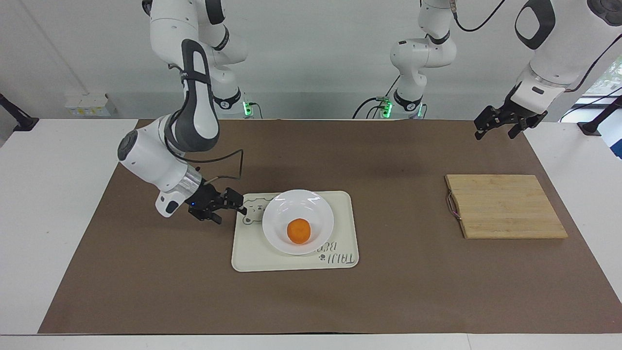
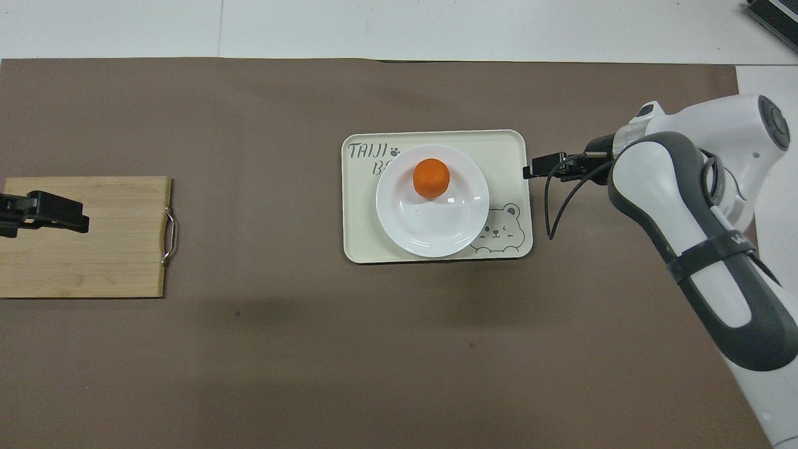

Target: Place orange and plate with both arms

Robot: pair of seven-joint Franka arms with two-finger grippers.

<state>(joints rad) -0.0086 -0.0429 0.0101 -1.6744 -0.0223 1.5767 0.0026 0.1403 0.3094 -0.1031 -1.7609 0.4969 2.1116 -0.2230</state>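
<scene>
Brown mat point(image 1: 146, 272) over white table. Right gripper point(image 1: 228, 204) low beside tray point(image 1: 252, 257), jaws apart, empty. Plate point(image 1: 279, 238) on tray, orange point(image 1: 299, 230) in plate. Risk: trailing cable or finger clips tray edge, rolls orange. Left gripper point(image 1: 503, 127) waits high above cutting board point(image 1: 505, 206), jaws apart, empty.

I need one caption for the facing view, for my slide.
Orange on plate on tray; open right gripper beside it.

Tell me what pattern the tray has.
The cream tray has a bear drawing and "TAIJI" lettering; the overhead view shows it best.
</scene>
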